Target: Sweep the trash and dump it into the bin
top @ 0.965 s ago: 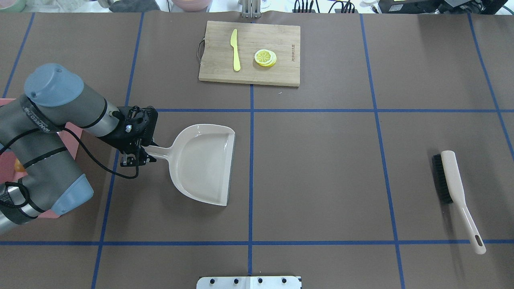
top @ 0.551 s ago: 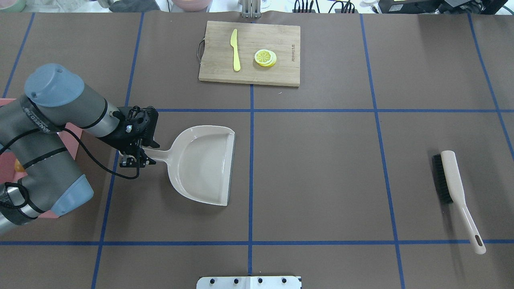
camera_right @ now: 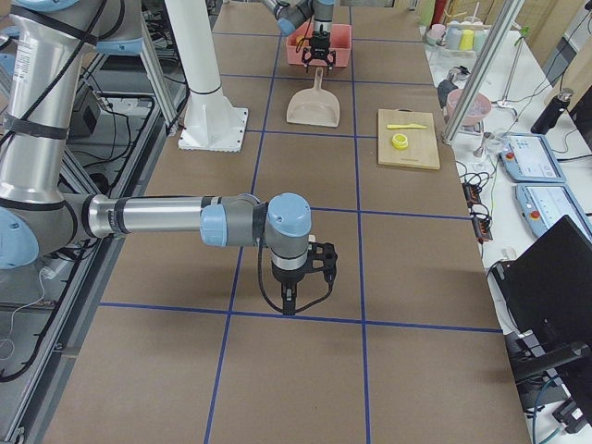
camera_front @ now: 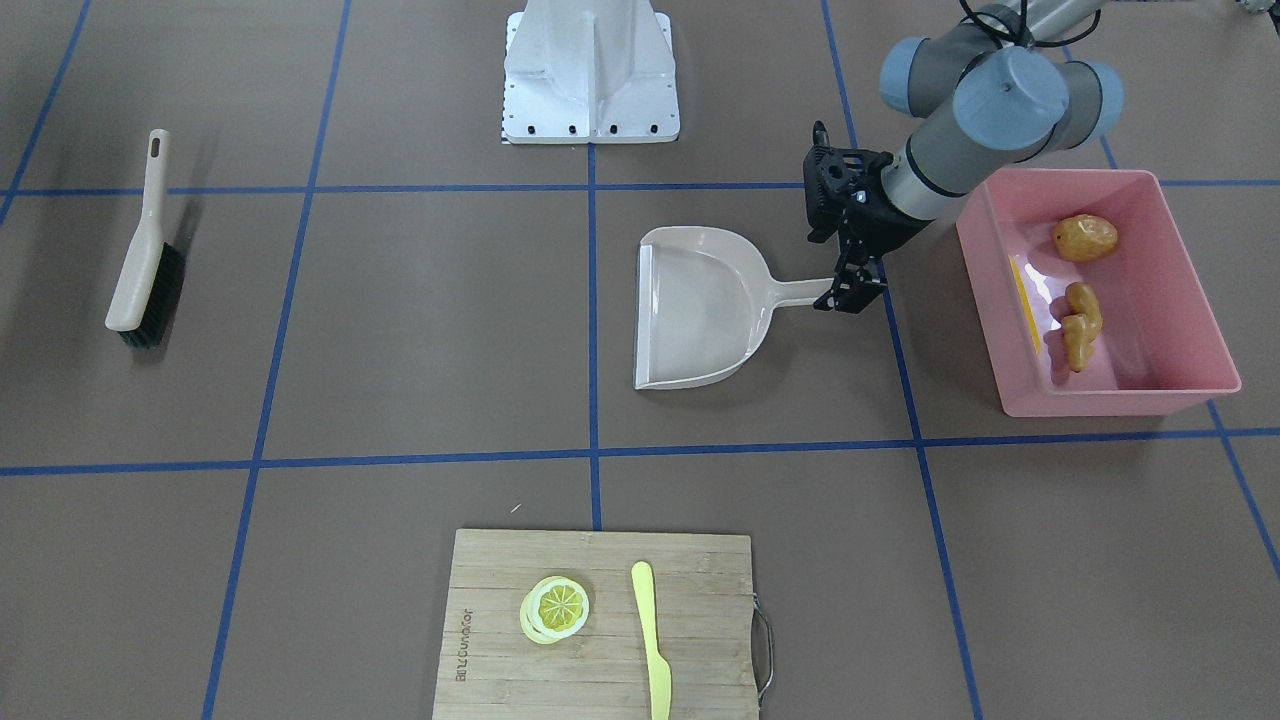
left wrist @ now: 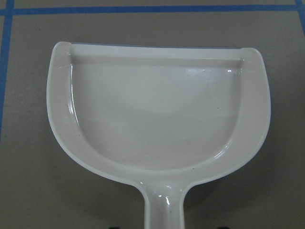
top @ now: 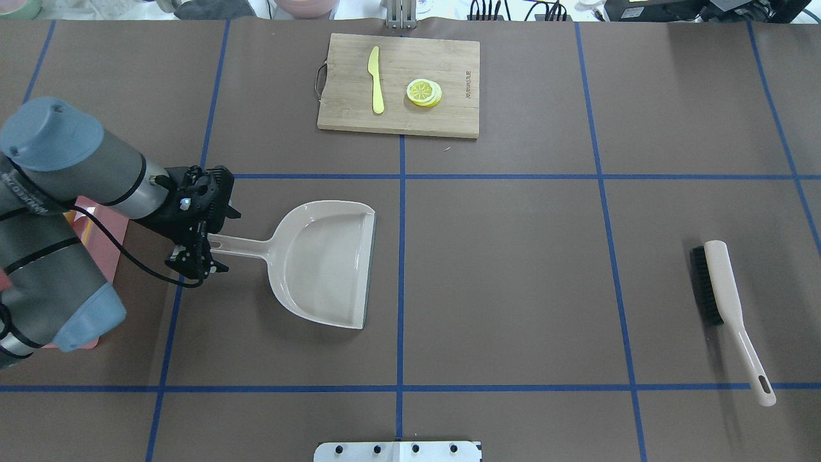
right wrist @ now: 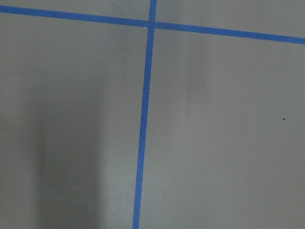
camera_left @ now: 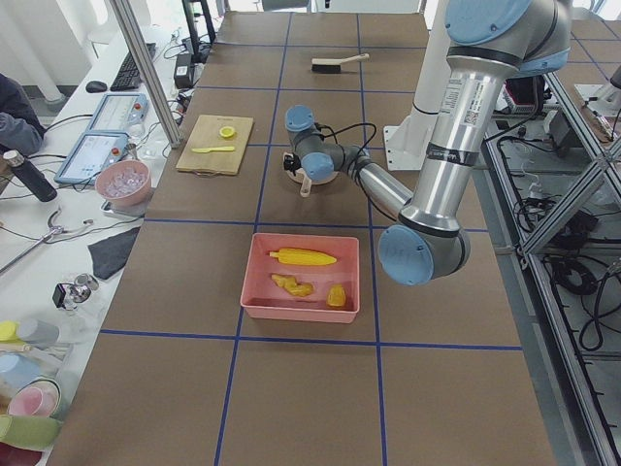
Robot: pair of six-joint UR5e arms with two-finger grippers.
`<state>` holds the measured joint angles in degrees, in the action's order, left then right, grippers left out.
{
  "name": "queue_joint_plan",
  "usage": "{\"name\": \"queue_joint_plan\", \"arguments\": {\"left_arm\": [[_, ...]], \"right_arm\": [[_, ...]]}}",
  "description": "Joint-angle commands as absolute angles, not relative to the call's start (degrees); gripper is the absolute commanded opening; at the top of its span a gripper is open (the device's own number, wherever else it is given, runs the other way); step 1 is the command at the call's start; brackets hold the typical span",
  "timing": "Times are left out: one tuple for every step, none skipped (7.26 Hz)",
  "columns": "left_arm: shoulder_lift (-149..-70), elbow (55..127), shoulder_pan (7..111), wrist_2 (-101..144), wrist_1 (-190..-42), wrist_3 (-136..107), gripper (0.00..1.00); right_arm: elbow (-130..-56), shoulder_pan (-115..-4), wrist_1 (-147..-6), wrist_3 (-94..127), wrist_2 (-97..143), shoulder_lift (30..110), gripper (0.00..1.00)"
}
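The pink bin [camera_front: 1120, 402] stands at the table's left end. In it lie the corn cob [camera_front: 1024, 290], the potato [camera_front: 1085, 238] and the ginger root [camera_front: 1078, 325]; the exterior left view shows them too, corn [camera_left: 303, 257] at the back. The beige dustpan [top: 324, 263] lies flat and empty on the table. My left gripper [top: 195, 263] is open, just above the end of the dustpan's handle and not holding it. In the left wrist view the dustpan [left wrist: 157, 109] fills the frame. My right gripper [camera_right: 291, 301] shows only in the exterior right view, low over bare table; it is open.
A beige brush [top: 721, 295] with black bristles lies on the table's right side. A wooden cutting board [top: 449, 122] at the far edge carries a pale yellow knife [top: 376, 80] and a lemon slice [top: 423, 92]. The robot's base plate [top: 397, 451] is at the near edge.
My left gripper has let go of the dustpan handle and risen a little. The dustpan stays where it was.
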<state>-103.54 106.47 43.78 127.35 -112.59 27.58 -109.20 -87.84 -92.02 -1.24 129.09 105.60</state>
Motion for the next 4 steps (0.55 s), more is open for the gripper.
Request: {"name": "queue_joint_plan", "arguments": {"left_arm": [[-97.2,110.6,50.0,123.7,-113.2,27.3,0.99],[-94.7,110.7,51.5,123.3,-112.6,24.0,0.99],[-92.3,110.7,53.9,121.2,-112.7,16.3,0.99],[-89.2,111.6,57.2,121.5,-113.1,12.0,0.99]], "right_arm": [[-109.4,-88.1,-92.1,-1.0,129.0,104.9,1.00],[-109.2,-88.4,-92.5,-0.9,129.0,103.5,1.00],[-108.0,-88.3,-92.6,-0.8,128.8,102.3,1.00],[-106.2,-88.3,-92.1,-0.8,128.3,101.4,1.00]]}}
